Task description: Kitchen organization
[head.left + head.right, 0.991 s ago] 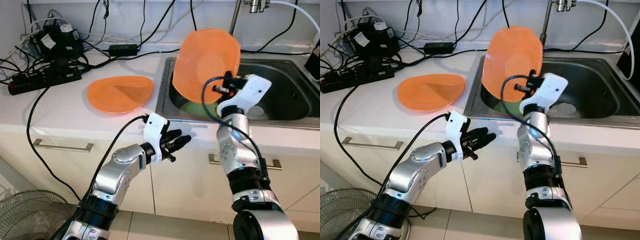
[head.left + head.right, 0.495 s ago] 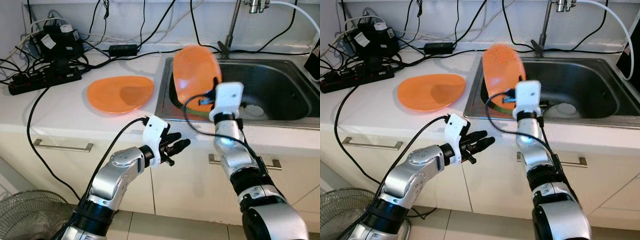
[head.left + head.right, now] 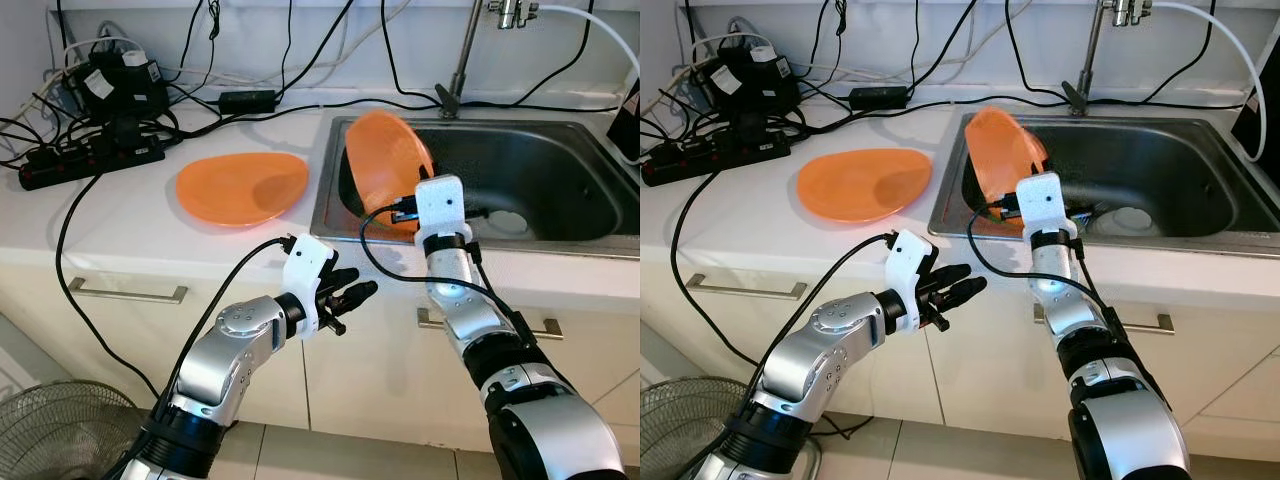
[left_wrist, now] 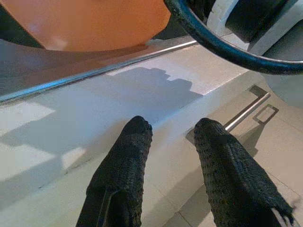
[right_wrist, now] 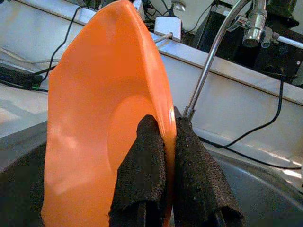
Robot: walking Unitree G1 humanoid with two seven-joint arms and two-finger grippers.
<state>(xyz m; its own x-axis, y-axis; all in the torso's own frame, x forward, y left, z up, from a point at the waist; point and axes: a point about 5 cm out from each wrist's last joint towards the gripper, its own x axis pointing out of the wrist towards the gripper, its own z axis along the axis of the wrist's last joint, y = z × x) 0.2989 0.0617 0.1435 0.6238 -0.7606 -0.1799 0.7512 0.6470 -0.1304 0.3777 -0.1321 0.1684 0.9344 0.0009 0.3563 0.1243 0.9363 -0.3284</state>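
Left wrist view: left end effector [image 4: 173,130] has fingers parted, nothing between them, held in front of the cabinet [image 3: 130,330], about level with the table's near edge. Drawer handle [image 4: 246,112] just past the fingertips.

Right arm reaches over the table's near edge into the sink [image 3: 560,150]. Right end effector [image 5: 164,130] is clamped on the rim of an orange plate [image 3: 385,160], one finger on each face. That plate stands nearly on edge, tilted, at the sink's left end, its lower part down inside the basin. Whether it touches the sink's left wall: can't tell.

Second orange plate [image 3: 242,187] lies flat on the table just left of the sink, apart from the held one.

White round drain [image 3: 510,222] on the sink floor, right of the held plate.

Tap [image 3: 463,55] stands at the sink's far edge. Black power strip [image 3: 90,160], adapters [image 3: 120,85] and tangled cables [image 3: 290,60] occupy the table's far-left corner and far edge.

Fan grille [image 3: 60,435] on the floor, lower left, below the cabinet.
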